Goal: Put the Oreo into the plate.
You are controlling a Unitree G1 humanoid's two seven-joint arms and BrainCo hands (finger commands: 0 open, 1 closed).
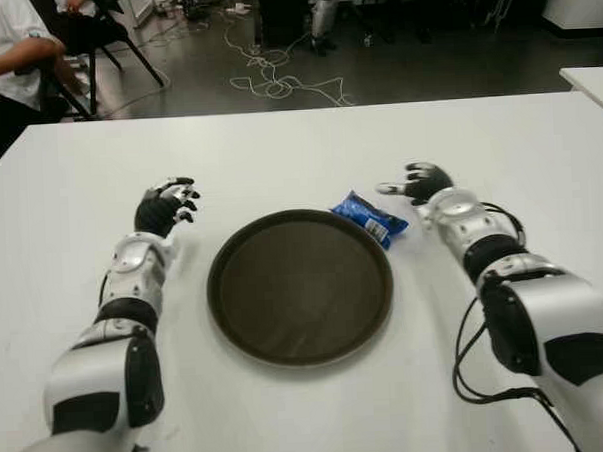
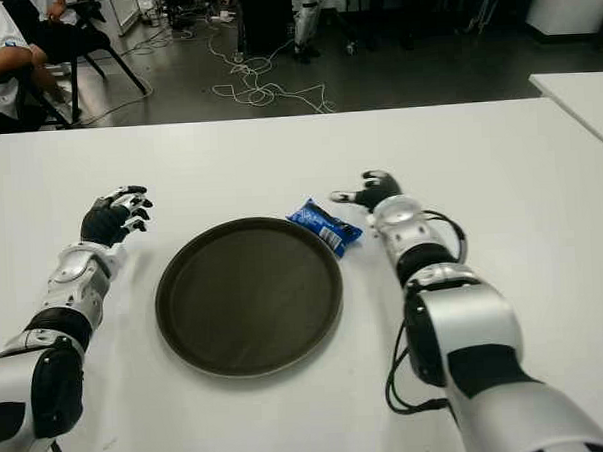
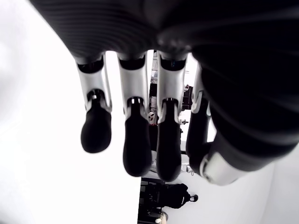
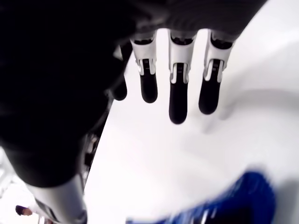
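blue oreo pack [image 1: 370, 217] lies on the white table [image 1: 278, 147], touching the dark plate [image 1: 299, 286] at its far right rim. we note the right hand [image 1: 417, 184] just beside it, fingers [image 4: 178, 88] spread, empty; left hand [image 1: 165, 207] left of the plate, fingers relaxed, empty.

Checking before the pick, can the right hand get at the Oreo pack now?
Probably yes: the right hand, fingers open, shows just right of the Oreo pack by the plate, nothing between them.
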